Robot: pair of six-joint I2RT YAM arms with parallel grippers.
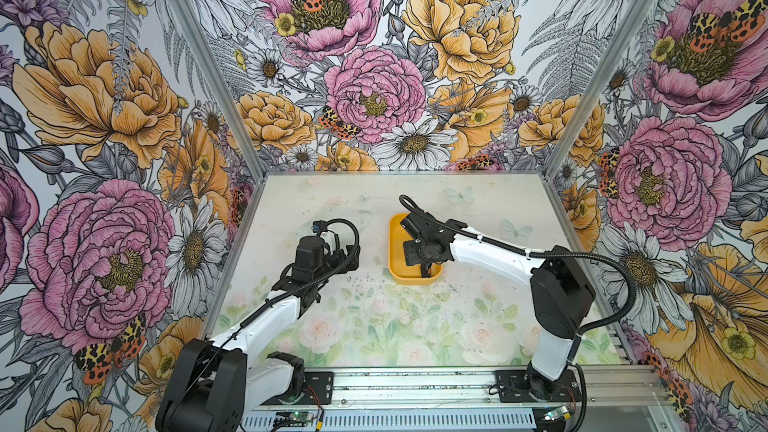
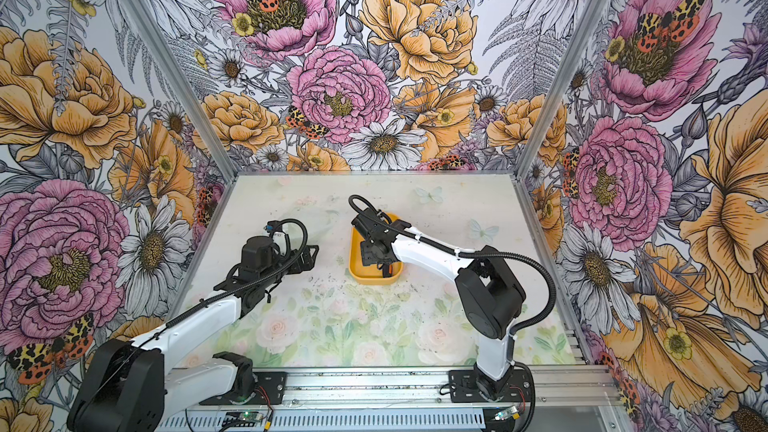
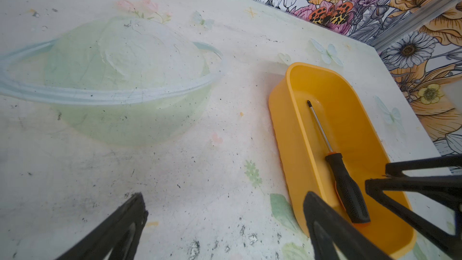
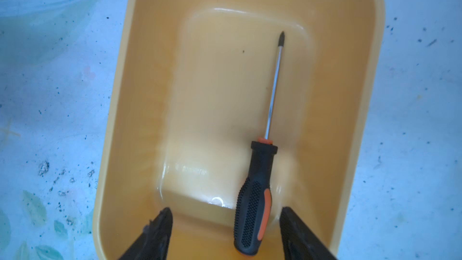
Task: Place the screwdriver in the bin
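Observation:
The screwdriver point(image 4: 255, 208), with a black handle, orange accents and a thin metal shaft, lies flat on the floor of the yellow-orange bin point(image 4: 120, 121). My right gripper point(image 4: 226, 211) hangs open just above the bin's near end. Its fingers stand on either side of the handle without touching it. The left wrist view shows the screwdriver point(image 3: 346, 186) lying loose along the bin point(image 3: 287, 126). My left gripper point(image 3: 224, 195) is open and empty over the table, left of the bin. In both top views the right arm covers most of the bin point(image 1: 395, 243) point(image 2: 355, 255).
The bin stands mid-table, a little to the right. A faded green planet picture point(image 3: 120, 78) is printed on the mat to the left of it. Flowered walls point(image 1: 124, 118) close in three sides. An aluminium rail point(image 1: 415, 384) with both arm bases runs along the front edge.

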